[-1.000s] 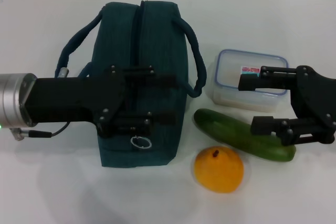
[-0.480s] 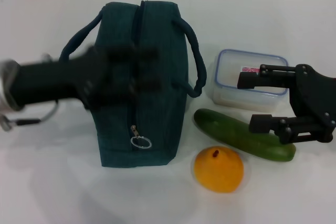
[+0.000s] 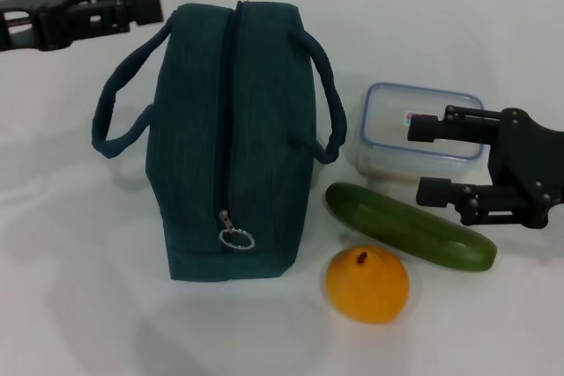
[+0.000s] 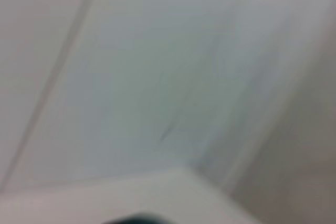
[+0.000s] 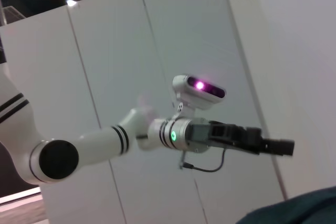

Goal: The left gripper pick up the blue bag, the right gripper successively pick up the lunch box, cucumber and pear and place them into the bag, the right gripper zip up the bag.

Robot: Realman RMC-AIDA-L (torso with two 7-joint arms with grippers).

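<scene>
- Four task things sit on the white table (image 3: 70, 288): the bag (image 3: 231, 156), the box (image 3: 414, 132), the cucumber (image 3: 410, 225) and an orange-coloured fruit (image 3: 367, 283).
- The bag stands upright near the table's middle, its zip shut, the pull ring (image 3: 236, 238) hanging at the end toward the front edge; both handles droop to its sides.
- The box, lid on, lies between the bag and the right edge; the cucumber lies just in front of it, the fruit nearer the front edge.
- The left gripper (image 3: 145, 6) hangs over the far left corner, clear of the bag; whether it is released or clenched I cannot tell.
- The right gripper (image 3: 421, 158) hovers by the right edge, its fingers spread above the box and cucumber, grasping nothing.
</scene>
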